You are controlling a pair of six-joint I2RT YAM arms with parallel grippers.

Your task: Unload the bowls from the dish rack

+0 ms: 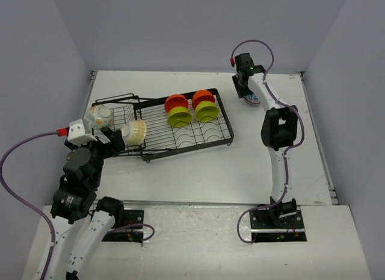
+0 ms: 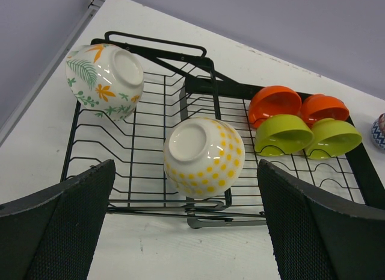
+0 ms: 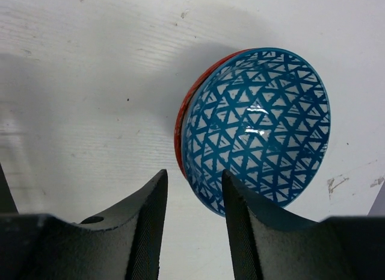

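The black wire dish rack (image 1: 180, 132) lies mid-table. It holds two orange bowls (image 1: 175, 102) and two lime green bowls (image 1: 179, 117) on edge. A cream floral bowl (image 2: 105, 72) and a white yellow-dotted bowl (image 2: 203, 156) lie bottom-up at its left end. My left gripper (image 2: 186, 232) is open wide and empty, just short of the dotted bowl. My right gripper (image 3: 194, 189) is open over the table at the far right. A blue-and-white patterned bowl (image 3: 258, 129) sits nested in a red-rimmed bowl (image 3: 180, 128) just beyond its right finger.
The rack's near frame bar (image 2: 198, 211) lies between my left gripper and the dotted bowl. The blue patterned bowl also shows at the right edge of the left wrist view (image 2: 379, 130). Grey walls close in the table on three sides.
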